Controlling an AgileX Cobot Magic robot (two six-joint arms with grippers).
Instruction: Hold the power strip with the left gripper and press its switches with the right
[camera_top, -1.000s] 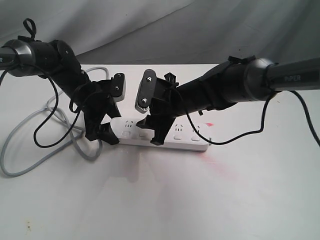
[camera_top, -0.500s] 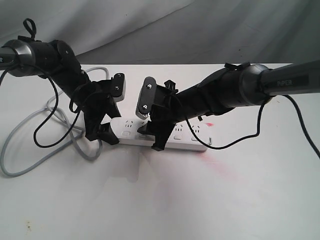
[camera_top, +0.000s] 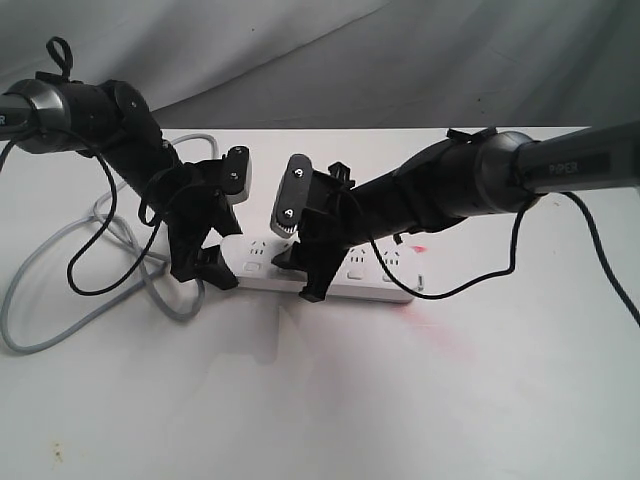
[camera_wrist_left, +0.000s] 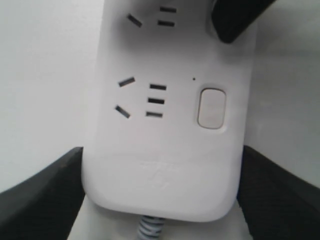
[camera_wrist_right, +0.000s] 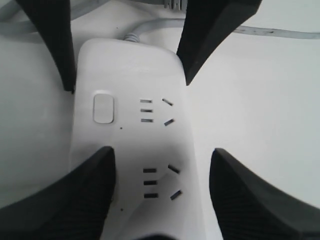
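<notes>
Left wrist view, power strip (camera_wrist_left: 165, 155) between fingers (camera_wrist_left: 42, 187)

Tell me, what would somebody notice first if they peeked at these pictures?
Two black robot claws meet over a long white power strip in the middle of the white table. The left gripper clamps the strip's cord end. Beside it the right gripper stands open, with one finger lowered onto the row of switches. A grey cord loops away on the left of the exterior view.
</notes>
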